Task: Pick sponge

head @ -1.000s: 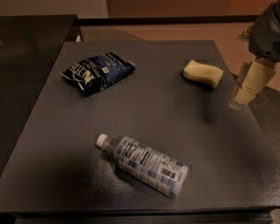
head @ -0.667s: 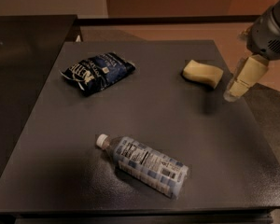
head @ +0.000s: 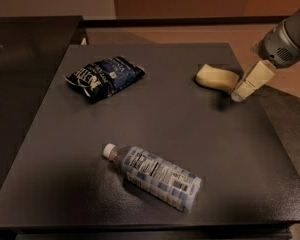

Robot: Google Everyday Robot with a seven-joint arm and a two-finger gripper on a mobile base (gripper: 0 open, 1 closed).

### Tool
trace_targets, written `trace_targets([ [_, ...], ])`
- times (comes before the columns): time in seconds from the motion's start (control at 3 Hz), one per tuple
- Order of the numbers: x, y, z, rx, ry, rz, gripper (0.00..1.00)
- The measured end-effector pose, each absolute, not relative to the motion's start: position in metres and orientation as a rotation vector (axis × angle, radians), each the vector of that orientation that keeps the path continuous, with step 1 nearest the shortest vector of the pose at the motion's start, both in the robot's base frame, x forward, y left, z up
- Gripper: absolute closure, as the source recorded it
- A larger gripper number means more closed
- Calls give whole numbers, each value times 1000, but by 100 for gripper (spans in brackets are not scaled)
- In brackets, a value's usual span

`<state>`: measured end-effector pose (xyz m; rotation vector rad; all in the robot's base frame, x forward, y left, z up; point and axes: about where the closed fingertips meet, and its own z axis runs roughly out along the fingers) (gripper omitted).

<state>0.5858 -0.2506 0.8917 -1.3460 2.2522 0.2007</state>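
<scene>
The sponge (head: 217,77), a small pale yellow soft block, lies on the dark table (head: 155,129) at its far right. My gripper (head: 238,95) comes in from the right edge, with cream-coloured fingers (head: 254,78) pointing down and left. Its tip hangs just right of the sponge, close to it but not around it.
A dark blue snack bag (head: 104,77) lies at the far left of the table. A clear water bottle (head: 154,175) lies on its side near the front middle. The table's right edge runs just beyond the gripper. A darker counter (head: 25,64) stands to the left.
The gripper has moved left and down, from beside the table's right edge to right next to the sponge. The sponge, bag and bottle have not moved.
</scene>
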Motion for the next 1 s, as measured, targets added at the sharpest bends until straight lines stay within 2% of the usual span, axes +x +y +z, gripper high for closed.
trace_targets([
  [1.0,623,-247,856,-1207,2269,330,0],
])
